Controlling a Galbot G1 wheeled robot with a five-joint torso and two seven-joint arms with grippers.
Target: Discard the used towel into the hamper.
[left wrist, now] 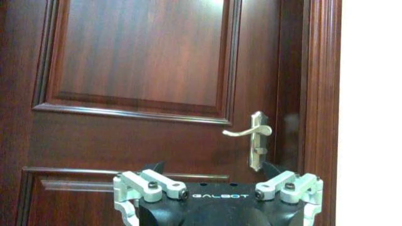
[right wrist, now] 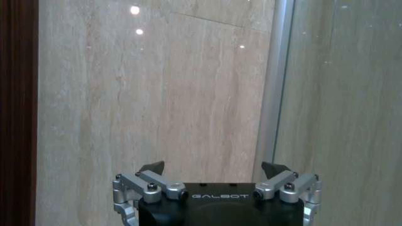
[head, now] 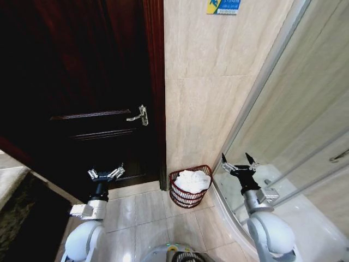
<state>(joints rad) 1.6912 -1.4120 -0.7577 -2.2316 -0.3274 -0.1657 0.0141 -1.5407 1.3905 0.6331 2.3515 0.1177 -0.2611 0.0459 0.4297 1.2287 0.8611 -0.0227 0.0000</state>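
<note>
Nearest the robot, the left gripper (head: 106, 174) and the right gripper (head: 238, 163) hang empty with fingers spread wide, and between them, farther off on the tiled floor (head: 136, 210), the hamper (head: 189, 187) holds the white towel (head: 193, 180) against the wall (head: 202, 98) beside the dark wooden door (head: 92, 87).

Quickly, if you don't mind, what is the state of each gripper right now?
Left gripper: open, holding nothing, raised before the dark door.
Right gripper: open, holding nothing, raised by the shower glass.
</note>
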